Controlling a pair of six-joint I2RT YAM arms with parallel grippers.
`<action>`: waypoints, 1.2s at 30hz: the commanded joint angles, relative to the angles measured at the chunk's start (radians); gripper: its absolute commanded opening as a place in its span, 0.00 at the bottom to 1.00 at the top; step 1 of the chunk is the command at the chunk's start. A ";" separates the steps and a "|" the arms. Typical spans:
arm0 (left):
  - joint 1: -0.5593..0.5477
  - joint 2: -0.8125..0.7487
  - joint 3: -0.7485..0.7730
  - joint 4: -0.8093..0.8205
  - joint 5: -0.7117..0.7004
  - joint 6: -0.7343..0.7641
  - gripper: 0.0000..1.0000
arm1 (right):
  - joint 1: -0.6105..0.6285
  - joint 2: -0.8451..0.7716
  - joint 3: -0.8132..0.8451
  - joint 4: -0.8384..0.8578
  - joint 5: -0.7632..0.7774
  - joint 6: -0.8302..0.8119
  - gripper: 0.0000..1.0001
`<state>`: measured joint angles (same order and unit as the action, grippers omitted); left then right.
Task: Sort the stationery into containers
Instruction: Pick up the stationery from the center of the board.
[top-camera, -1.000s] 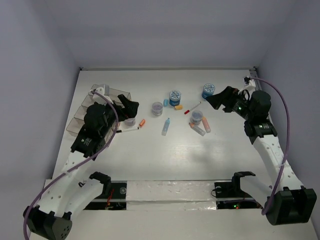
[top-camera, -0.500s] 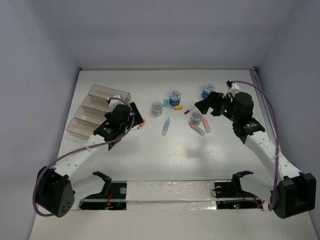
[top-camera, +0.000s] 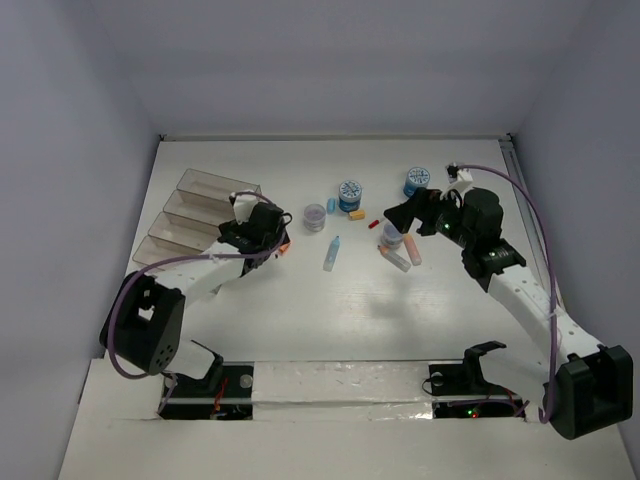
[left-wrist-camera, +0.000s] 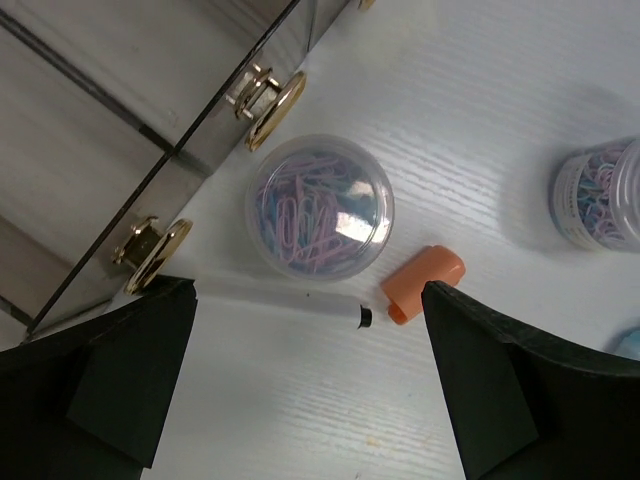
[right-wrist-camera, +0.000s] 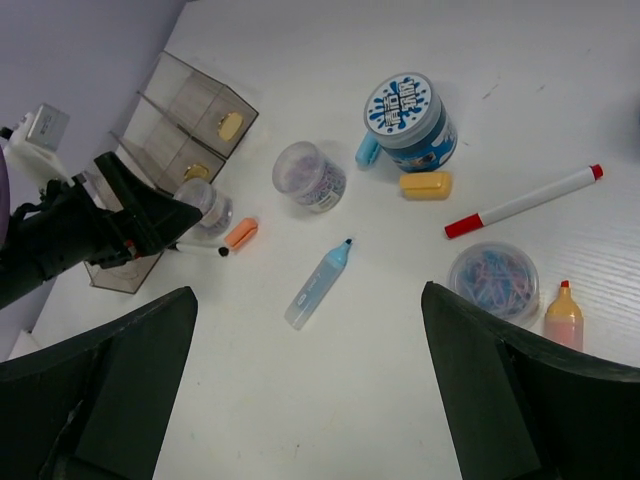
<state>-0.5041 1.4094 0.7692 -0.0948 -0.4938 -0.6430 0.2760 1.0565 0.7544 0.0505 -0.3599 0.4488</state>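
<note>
Clear tub of paper clips (left-wrist-camera: 320, 205), shown just ahead of the left gripper (left-wrist-camera: 310, 300), between its wide-spread, empty fingers. A white pen (left-wrist-camera: 270, 296) and short orange marker (left-wrist-camera: 424, 284) are seen touching or nearly touching the tub; the containers (left-wrist-camera: 100, 130) are seen ahead and leftward. The right gripper (right-wrist-camera: 308, 293) is held wide open, empty, above a blue marker (right-wrist-camera: 318, 285).

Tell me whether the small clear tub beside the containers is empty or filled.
Not empty: the left wrist view shows pink and blue paper clips through the clear top of the tub. How full, cannot tell.

White worktop (top-camera: 300, 310); clear tub (left-wrist-camera: 380, 225), pink-blue clips (left-wrist-camera: 300, 215); orange cap (left-wrist-camera: 424, 284); blue-white lid (right-wrist-camera: 403, 102); yellow marker (right-wrist-camera: 426, 184); red-capped pen (right-wrist-camera: 525, 200); pale-blue marker (right-wrist-camera: 318, 283).
</note>
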 joint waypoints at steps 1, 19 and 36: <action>-0.005 0.025 0.073 0.053 -0.062 0.035 0.95 | 0.012 -0.029 0.002 0.068 -0.008 -0.009 1.00; -0.005 0.183 0.153 0.061 -0.123 0.095 0.84 | 0.012 -0.004 0.002 0.072 -0.017 -0.002 1.00; -0.005 0.154 0.148 0.047 -0.089 0.105 0.42 | 0.012 0.008 0.002 0.074 -0.016 -0.002 1.00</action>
<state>-0.5041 1.6196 0.8997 -0.0425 -0.5903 -0.5434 0.2775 1.0630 0.7540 0.0696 -0.3714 0.4492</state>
